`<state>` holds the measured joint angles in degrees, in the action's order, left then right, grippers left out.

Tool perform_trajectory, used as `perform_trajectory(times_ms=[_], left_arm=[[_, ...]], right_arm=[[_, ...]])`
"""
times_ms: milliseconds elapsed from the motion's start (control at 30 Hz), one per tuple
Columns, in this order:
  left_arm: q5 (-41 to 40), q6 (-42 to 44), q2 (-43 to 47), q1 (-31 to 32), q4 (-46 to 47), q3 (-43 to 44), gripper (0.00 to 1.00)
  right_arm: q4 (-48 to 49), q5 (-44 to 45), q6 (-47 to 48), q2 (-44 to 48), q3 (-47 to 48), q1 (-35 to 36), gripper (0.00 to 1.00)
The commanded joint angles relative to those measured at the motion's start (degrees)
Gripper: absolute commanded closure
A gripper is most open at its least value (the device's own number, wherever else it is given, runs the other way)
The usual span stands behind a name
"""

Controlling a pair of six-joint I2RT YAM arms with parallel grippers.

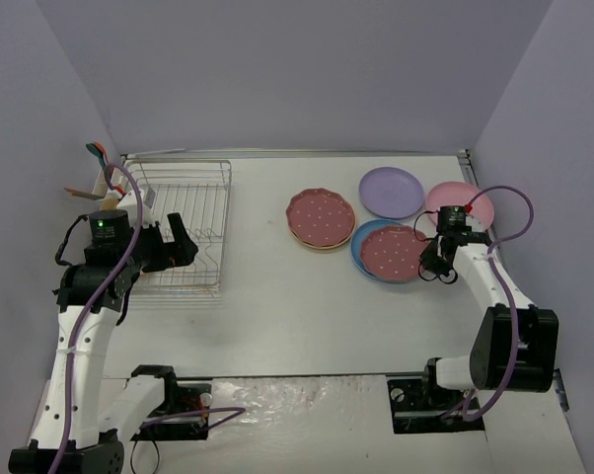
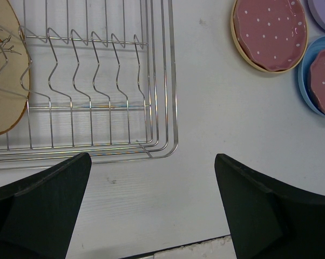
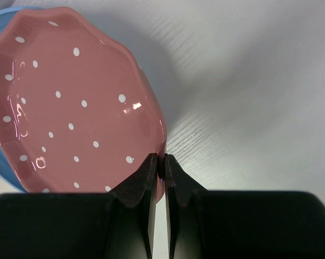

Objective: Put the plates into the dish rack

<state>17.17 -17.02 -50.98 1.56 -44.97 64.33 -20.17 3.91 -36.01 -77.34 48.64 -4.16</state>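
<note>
Seven plates are in view, and one dish rack point(image 1: 184, 222), a silver wire rack at the upper left of the table point(image 1: 277, 316).

One tan floral plate point(image 2: 1, 81) already stands among the tines at the left edge of the left wrist view. The other six plates lie on the table to the right of the rack, well apart from it.

- There are two dark pink speckled plates. The first dark pink speckled plate point(image 1: 321, 217) sits near the centre of the overhead view, on top of a plain tan plate point(image 2: 242, 57) of which only the rim shows.
- The second dark pink speckled plate point(image 1: 394, 253) rests in the one blue plate point(image 1: 357, 249), lower and to the right.
- One lilac plate point(image 1: 391, 191) lies above the blue one.
- One light pink plate point(image 1: 480, 202) is at the far right, partly covered by the right arm.

There are two grippers.

- The left gripper point(image 1: 169, 247) hangs over the near right part of the rack. Its black fingers point(image 2: 43, 205) are spread wide with nothing between them, and the rack's corner and bare table show in the gap.
- The right gripper point(image 3: 158, 161) is at the right edge of the blue-and-pink stack. Its fingers are pinched together on the scalloped rim of the second dark pink speckled plate. I cannot tell whether that rim is raised off the blue plate.
</note>
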Motion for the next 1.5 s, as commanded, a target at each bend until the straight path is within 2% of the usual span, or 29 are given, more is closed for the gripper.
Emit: perform_trajectory(times_ms=[0, 367, 467, 600, 767, 900, 1233, 1467], left_arm=[[1.11, -0.91, 0.31, 0.37, 1.42, 2.37, 0.03], [1.11, -0.74, -0.09, 0.28, 1.55, 2.55, 0.03], [1.02, -0.65, -0.24, 0.37, 1.55, 2.38, 0.03], [1.23, -0.91, -0.50, 0.37, 1.64, 2.44, 0.03], [1.29, -0.97, -0.61, 0.40, 1.55, 2.38, 0.03], [1.12, -0.83, -0.61, 0.37, 1.30, 2.29, 0.03], [1.22, -1.11, -1.36, 0.43, 1.67, 2.02, 0.03], [1.44, -1.56, -1.73, 0.46, 1.89, 2.02, 0.03]], right_arm=[[3.20, -0.09, -0.46, 0.92, 0.14, -0.36, 0.91], [4.08, -0.13, -0.11, 0.00, -0.82, -1.11, 0.76], [4.63, -0.91, 0.37, 0.00, -1.31, -1.20, 0.65], [6.30, -2.74, 1.34, -0.49, -1.92, -1.58, 0.41], [10.77, -7.24, 2.28, -1.32, -3.62, -2.22, 0.26], [15.70, -10.23, 2.86, -2.00, -4.87, -2.42, 0.27], [16.30, -5.93, 6.47, -3.86, -2.26, -1.91, 0.59], [16.39, -3.06, 7.65, -7.60, 0.41, 1.42, 0.68]])
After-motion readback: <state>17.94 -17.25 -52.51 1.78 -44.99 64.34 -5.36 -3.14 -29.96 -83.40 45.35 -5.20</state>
